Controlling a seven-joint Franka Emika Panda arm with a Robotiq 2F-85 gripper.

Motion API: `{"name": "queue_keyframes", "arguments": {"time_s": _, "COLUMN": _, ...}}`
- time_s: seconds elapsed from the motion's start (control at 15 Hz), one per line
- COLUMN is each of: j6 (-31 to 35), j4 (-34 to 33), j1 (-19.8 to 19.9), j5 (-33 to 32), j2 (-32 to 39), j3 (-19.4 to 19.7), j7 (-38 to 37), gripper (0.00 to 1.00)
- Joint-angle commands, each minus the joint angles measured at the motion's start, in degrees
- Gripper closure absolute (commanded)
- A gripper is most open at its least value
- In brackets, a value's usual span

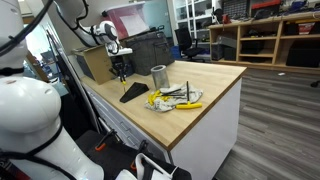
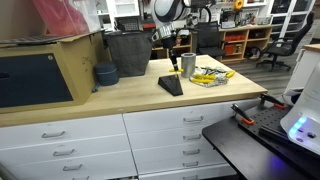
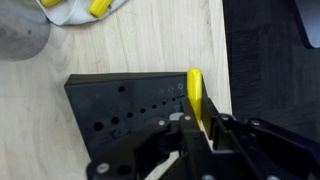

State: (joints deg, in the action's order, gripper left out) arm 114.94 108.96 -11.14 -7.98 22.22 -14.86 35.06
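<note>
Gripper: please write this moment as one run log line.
gripper: shut on yellow tool | over: black holed rack | nearby: metal cup, other yellow tools | surface: wooden bench

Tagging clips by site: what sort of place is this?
Likely a workshop or lab: a long wooden workbench over white drawers, yellow-handled tools loose on its top, and storage shelves with an office chair behind.
</note>
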Motion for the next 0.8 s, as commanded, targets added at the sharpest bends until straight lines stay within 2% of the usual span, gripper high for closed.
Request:
{"name": "queue_keyframes", "arguments": {"time_s": 0.0, "j6": 1.68, "j4": 0.1, "j1": -0.78, "j5": -1.27, "j2": -0.73, "j3": 0.21, "j7": -2.71, "gripper": 0.96}}
{"name": "queue_keyframes", "arguments": {"time_s": 0.73, "j6": 2.8, "j4": 0.69, "j1": -2.24, "j5": -4.91, "j2": -0.56, "j3": 0.07, "j7": -5.94, "gripper": 0.96}}
